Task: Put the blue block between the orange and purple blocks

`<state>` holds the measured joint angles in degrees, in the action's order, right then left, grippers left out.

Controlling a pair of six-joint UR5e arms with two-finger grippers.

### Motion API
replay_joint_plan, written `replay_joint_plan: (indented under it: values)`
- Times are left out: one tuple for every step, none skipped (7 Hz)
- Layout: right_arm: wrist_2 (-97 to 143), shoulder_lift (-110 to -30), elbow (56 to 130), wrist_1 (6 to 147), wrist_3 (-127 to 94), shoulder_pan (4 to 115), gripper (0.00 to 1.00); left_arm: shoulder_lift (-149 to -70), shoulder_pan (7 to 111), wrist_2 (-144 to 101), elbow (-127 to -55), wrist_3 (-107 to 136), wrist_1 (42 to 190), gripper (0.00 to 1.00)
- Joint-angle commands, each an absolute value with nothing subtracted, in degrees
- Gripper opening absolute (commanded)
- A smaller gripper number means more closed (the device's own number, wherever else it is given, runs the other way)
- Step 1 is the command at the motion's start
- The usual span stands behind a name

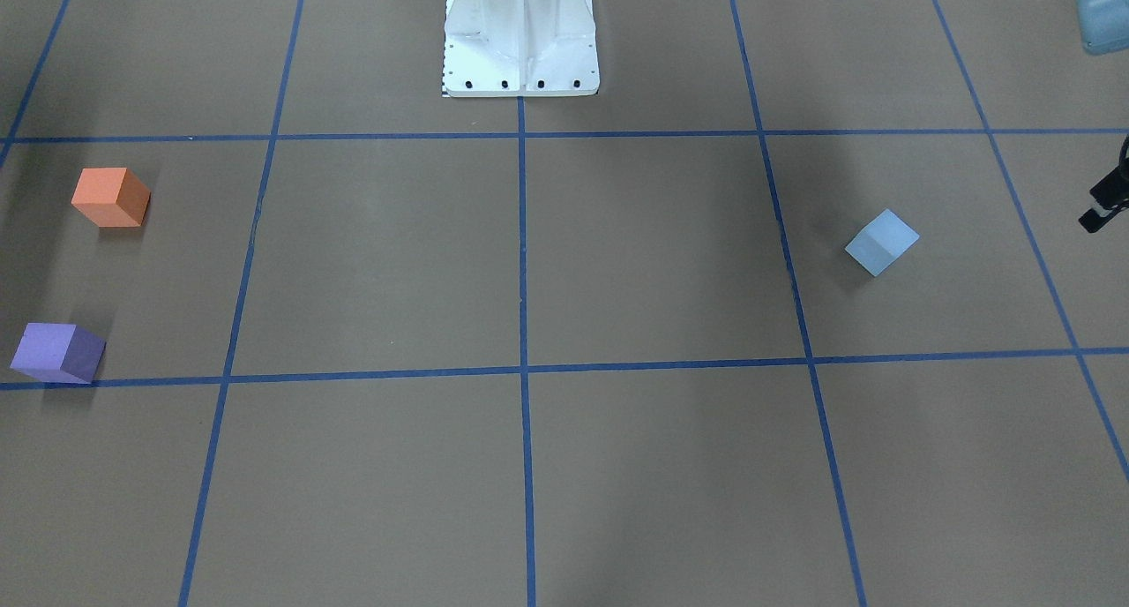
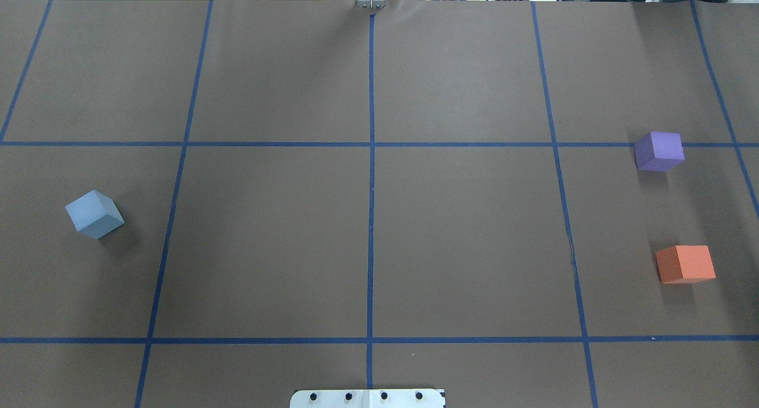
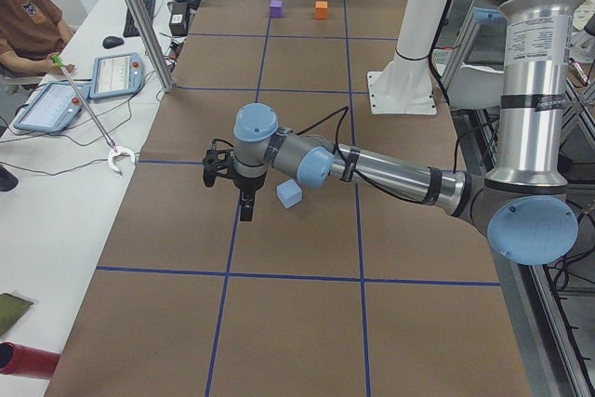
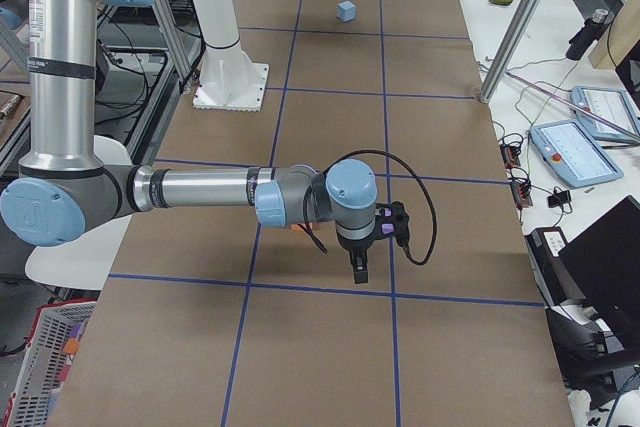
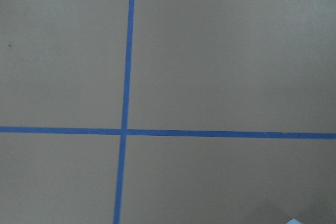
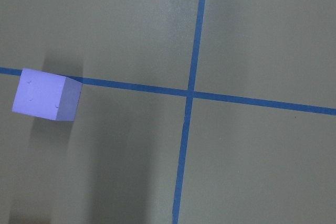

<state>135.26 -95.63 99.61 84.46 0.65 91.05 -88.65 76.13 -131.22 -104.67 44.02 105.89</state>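
The light blue block [image 1: 882, 241] lies on the robot's left side of the brown table, also in the overhead view [image 2: 95, 213] and the exterior left view [image 3: 289, 194]. The orange block [image 1: 110, 197] [image 2: 685, 264] and the purple block [image 1: 57, 351] [image 2: 658, 151] lie apart on the robot's right side. The purple block also shows in the right wrist view [image 6: 46, 94]. My left gripper [image 3: 246, 204] hangs above the table just beside the blue block. My right gripper [image 4: 358, 269] hangs above the table near the orange and purple blocks. I cannot tell whether either is open or shut.
The white robot base [image 1: 520, 38] stands at the table's middle edge. Blue tape lines [image 2: 371, 159] mark a grid on the table. A side bench with tablets [image 3: 112, 76] and an operator runs along the far side. A wide gap lies between the orange and purple blocks.
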Motion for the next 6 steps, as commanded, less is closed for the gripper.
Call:
replay_joint_plan:
  values:
    - [135.3, -95.8, 99.7, 84.5, 0.6, 91.1, 1.0, -88.5, 66.4, -125.9, -105.8, 60.0, 107.9, 1.0]
    - [135.3, -95.9, 99.8, 84.5, 0.6, 91.1, 1.0, -88.4, 62.8, -124.7, -105.9, 63.8, 108.1, 1.0]
    - [135.3, -96.0, 99.8, 84.5, 0.6, 91.1, 1.0, -88.2, 58.8, -121.8, -105.9, 68.5, 110.1, 1.0]
    - [135.3, -96.2, 99.8, 84.5, 0.6, 91.1, 1.0, -88.2, 54.4, -118.0, -105.9, 73.7, 111.4, 1.0]
    - [135.2, -96.2, 100.1, 84.5, 0.7, 91.1, 1.0, -88.2, 51.6, -115.1, -106.0, 76.0, 111.5, 1.0]
    - [135.2, -96.3, 100.1, 84.5, 0.7, 91.1, 1.0, -88.2, 51.5, -114.9, -106.1, 76.0, 111.5, 1.0]
